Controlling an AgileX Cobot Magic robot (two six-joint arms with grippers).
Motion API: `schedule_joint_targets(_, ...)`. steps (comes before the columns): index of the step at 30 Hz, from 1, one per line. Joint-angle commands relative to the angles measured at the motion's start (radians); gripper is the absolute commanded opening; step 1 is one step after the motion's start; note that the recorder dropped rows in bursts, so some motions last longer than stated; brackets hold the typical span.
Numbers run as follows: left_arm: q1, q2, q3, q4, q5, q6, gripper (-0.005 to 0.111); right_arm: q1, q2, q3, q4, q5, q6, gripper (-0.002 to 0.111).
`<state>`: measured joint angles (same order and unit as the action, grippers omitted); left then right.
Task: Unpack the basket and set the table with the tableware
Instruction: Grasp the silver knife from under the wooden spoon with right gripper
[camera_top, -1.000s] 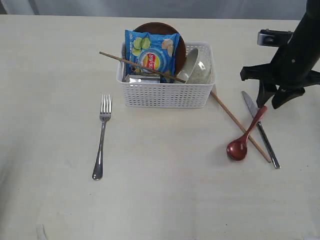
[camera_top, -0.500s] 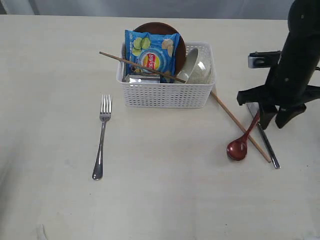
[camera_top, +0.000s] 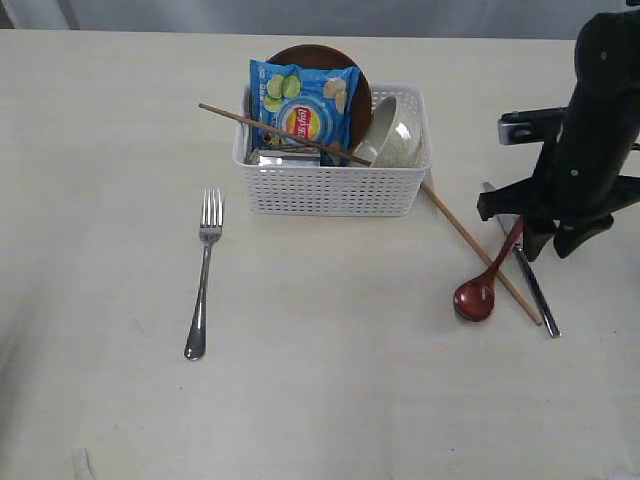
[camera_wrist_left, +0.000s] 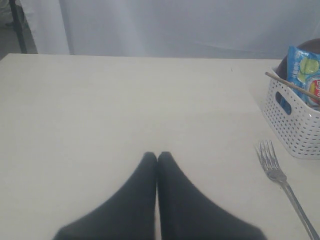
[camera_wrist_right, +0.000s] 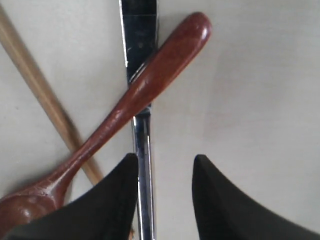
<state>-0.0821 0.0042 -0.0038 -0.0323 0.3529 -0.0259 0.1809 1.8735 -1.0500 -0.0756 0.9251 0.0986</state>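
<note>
Right gripper (camera_top: 550, 243) had dropped lower over the spoon (camera_top: 488, 278) handle crossing the knife (camera_top: 536, 288), jaws spread, gripping nothing; a pick-up there seemed next. Left gripper (camera_wrist_left: 157, 159) sat pressed together high over the table. The arm hid the knife's blade; basket (camera_top: 330, 195) contents behind the chip bag (camera_top: 303, 110) were unclear.
</note>
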Motion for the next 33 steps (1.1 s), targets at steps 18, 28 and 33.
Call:
schedule_joint_targets(18,0.003,-0.004,0.004,0.001,-0.010,0.003,0.000,-0.002,-0.005,0.004,0.051,-0.022,-0.041,0.036)
schedule_joint_targets(28,0.003,-0.004,0.004,0.001,-0.010,0.003,0.000,-0.002,-0.005,0.054,0.049,-0.088,-0.041,0.036)
schedule_joint_targets(33,0.003,-0.004,0.004,0.001,-0.010,0.003,0.000,-0.002,-0.005,0.058,0.049,-0.134,-0.041,0.036)
